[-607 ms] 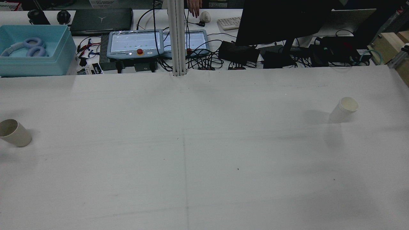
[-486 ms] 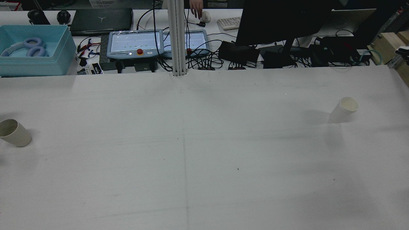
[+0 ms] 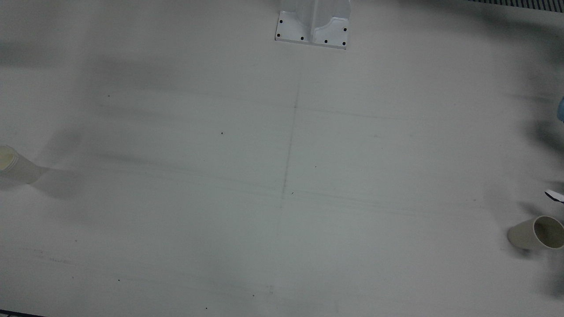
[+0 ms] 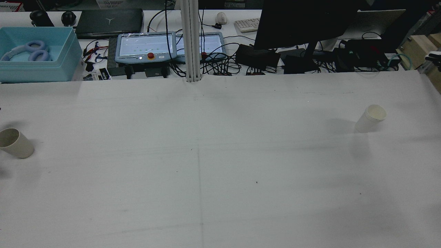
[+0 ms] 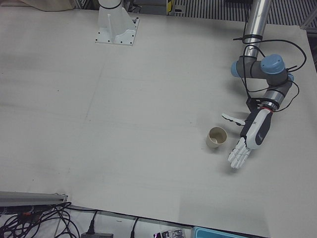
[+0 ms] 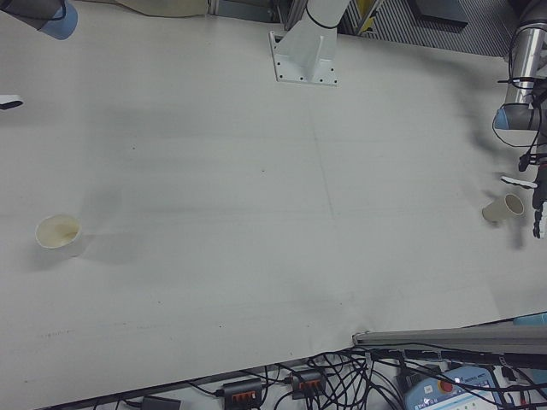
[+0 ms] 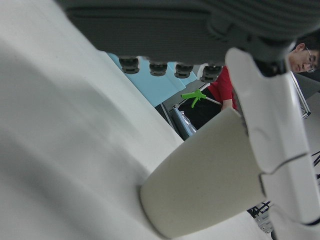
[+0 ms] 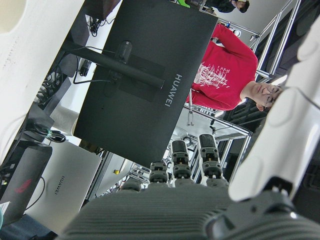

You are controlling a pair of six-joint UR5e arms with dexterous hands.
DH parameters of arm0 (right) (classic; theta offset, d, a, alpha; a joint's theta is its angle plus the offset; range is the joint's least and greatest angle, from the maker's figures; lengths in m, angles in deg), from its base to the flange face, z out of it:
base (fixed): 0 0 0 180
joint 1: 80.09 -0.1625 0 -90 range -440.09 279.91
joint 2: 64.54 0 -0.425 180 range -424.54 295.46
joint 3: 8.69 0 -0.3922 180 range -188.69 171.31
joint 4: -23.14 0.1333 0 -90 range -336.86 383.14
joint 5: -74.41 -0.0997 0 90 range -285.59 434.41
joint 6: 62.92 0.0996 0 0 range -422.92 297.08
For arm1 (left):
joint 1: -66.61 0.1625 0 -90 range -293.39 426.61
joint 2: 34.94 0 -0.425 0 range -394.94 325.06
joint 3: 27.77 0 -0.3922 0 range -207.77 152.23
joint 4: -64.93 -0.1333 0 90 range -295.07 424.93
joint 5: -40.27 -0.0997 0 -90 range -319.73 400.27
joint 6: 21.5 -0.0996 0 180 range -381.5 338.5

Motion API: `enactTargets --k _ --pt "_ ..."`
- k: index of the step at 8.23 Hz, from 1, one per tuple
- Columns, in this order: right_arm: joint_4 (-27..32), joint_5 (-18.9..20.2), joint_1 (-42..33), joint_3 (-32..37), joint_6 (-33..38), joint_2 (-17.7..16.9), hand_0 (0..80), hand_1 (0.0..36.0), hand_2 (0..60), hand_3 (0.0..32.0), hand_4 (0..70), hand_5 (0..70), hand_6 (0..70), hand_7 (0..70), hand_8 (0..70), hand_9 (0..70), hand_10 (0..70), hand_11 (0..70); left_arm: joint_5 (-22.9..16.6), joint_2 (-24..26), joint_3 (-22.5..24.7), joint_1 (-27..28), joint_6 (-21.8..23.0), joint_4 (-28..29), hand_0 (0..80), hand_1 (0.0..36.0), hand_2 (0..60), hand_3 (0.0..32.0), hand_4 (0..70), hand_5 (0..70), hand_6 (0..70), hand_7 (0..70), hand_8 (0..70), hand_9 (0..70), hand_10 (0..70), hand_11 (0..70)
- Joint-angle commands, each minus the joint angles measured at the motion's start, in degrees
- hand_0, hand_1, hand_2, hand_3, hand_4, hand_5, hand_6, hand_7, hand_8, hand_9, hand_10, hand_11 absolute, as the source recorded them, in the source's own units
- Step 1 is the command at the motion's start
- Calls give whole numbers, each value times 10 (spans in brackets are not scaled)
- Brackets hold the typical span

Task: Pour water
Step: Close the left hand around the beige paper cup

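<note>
Front view: two paper cups, empty cup (image 3: pixel 535 233) standing at table's (image 3: pixel 282 176) right edge, filled cup (image 3: pixel 13 165) at left edge, wide bare cloth lying between, left-front view: left hand (image 5: pixel 250 139) hovering just beside empty cup, fingers spread apart, holding nothing, right hand view: right hand (image 8: pixel 280 145) showing, state unclear.

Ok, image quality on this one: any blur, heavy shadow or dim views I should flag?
Front view: dim, greyish, broad soft shadows across the table. Rear view: the white cup nearly blends into the cloth. Left hand view: the beige cup fills the frame close up, edges soft. Right hand view: sharp on the monitor, with the right hand clearly visible.
</note>
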Motion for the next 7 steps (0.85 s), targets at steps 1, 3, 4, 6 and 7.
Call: enactTargets --k 1,3,4,6,7 --pt "-1 1 -1 0 -1 -2 472 103 11 0 108 194 92 197 65 68 0 0 21 24 -32 41 -3 2 553 91 0 0 75 25 19 54 42 0 22 50" --pt "-1 1 -1 -1 -1 -2 472 101 4 0 103 192 90 195 64 68 0 0 21 27 -31 41 -2 0 555 91 0 0 80 29 21 57 40 0 22 51" --pt "-1 1 -1 0 -1 -2 470 100 2 0 101 191 88 195 64 67 0 0 21 32 -31 41 -2 -4 554 89 0 0 86 28 25 58 40 0 22 50" --pt "-1 1 -3 0 -1 -4 469 95 0 0 94 187 84 188 62 64 0 0 21 48 -31 41 -2 -17 547 83 0 0 100 38 29 62 42 0 24 52" --pt "-1 1 -5 1 -1 -5 468 93 0 0 95 186 84 187 62 64 0 0 21 51 -30 41 -2 -19 548 82 0 0 109 45 31 65 42 0 24 51"
